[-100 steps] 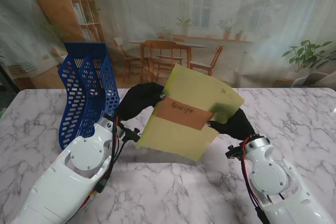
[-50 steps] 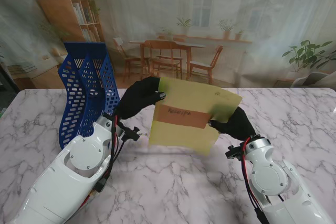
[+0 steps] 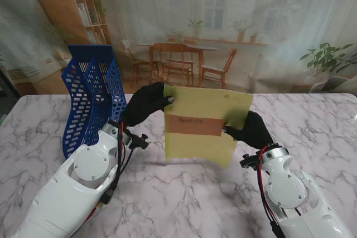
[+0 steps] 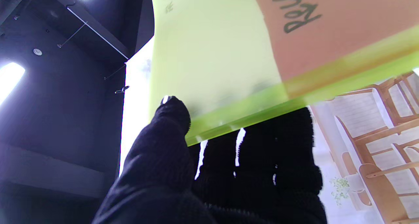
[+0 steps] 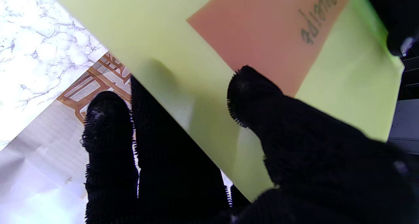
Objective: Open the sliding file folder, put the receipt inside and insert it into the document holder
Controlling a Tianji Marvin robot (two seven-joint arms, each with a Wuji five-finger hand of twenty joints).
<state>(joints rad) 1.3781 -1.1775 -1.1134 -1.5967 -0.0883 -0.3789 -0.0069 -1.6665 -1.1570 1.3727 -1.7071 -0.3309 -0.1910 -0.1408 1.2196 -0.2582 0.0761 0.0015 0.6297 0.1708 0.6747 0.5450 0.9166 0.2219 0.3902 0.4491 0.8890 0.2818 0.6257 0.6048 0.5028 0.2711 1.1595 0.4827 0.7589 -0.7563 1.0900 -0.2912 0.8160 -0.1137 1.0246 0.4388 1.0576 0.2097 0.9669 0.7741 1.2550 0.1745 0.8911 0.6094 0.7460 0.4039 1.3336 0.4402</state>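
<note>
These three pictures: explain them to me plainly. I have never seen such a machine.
It is a robot with two white arms ending in black-gloved hands. The wide picture looks down from its stand; the other two come from cameras on each wrist. The left hand and right hand together hold a yellow-green folder upright above the marble table. An orange receipt shows through the folder. A blue document holder stands on the table to the robot's left.
</note>
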